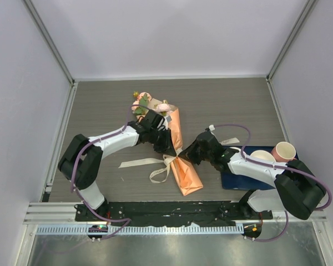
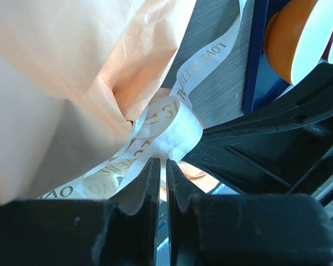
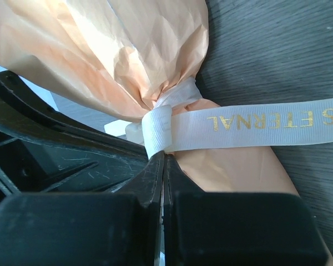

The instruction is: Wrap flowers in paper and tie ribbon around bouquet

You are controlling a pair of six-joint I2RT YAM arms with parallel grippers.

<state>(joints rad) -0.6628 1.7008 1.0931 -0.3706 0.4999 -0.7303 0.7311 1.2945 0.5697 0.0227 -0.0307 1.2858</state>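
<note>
Nearest the lens in the right wrist view, the right gripper (image 3: 163,158) is seen fully closed, with a fold of the ribbon (image 3: 255,123) caught at its tips. A gold-lettered length runs off to the right of the frame. The ribbon is cinched around the gathered neck of the paper (image 3: 127,44).

In the left wrist view, the left gripper (image 2: 162,163) is drawn almost together, only a thin slit showing, and is clamped on a band of the ribbon at frame centre.

From above, the bouquet (image 1: 180,160) is found lying diagonally at the centre of the table (image 1: 227,100). The flowers (image 1: 144,104) are at its upper end and its narrow tail points to the lower right. Both grippers are set against its tied middle. Loose ribbon ends trail to the left.

The surface is recorded as dark grey with a wood grain. It is enclosed by plain white walls (image 1: 166,39) in metal framing. A blue mat (image 1: 238,180) carrying two cups (image 1: 284,151) lies at the right. A metal rail (image 1: 155,213) runs along the bottom of the frame.
</note>
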